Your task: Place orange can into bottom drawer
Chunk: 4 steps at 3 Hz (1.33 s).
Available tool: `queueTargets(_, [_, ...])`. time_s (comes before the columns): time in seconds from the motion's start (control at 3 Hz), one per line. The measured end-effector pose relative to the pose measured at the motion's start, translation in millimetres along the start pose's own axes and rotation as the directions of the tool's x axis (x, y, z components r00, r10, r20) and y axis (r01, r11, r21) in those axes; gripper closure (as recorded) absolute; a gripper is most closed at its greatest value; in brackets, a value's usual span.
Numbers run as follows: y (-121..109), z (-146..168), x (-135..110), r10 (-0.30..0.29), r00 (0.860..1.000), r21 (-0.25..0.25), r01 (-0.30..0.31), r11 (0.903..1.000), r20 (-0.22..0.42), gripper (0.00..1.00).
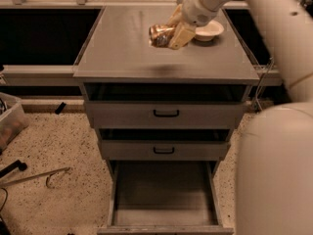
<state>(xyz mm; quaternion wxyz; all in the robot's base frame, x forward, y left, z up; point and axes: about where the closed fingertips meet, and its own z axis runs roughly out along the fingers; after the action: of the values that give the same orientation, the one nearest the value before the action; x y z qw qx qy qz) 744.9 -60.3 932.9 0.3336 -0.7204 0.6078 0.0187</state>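
Observation:
The orange can, shiny gold-orange and dented, lies sideways between the fingers of my gripper, lifted a little above the grey cabinet top. The gripper is shut on it and its cream fingers clasp the can's right end. The bottom drawer of the cabinet is pulled out, and its flat grey floor is bare. It lies directly below, at floor level in front of the cabinet.
A cream round bowl sits on the cabinet top just right of the gripper. Two shallower drawers with black handles are slightly open above. My large arm fills the right side. A clear bin and a metal rod lie on the floor at left.

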Motion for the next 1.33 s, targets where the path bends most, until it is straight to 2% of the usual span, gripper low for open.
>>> queueTargets(0.33, [10, -94, -32, -0.007, 0.998, 0.190, -0.007, 0.9818, 0.069, 1.00])
queueTargets(0.67, [23, -141, -59, -0.037, 0.997, 0.281, 0.015, 0.9594, 0.073, 1.00])
queueTargets(1.0, [25, -140, -62, -0.049, 0.996, 0.272, 0.027, 0.9620, 0.074, 1.00])
queueTargets(1.33, [63, -160, -58, -0.035, 0.998, 0.214, 0.021, 0.9765, 0.058, 1.00])
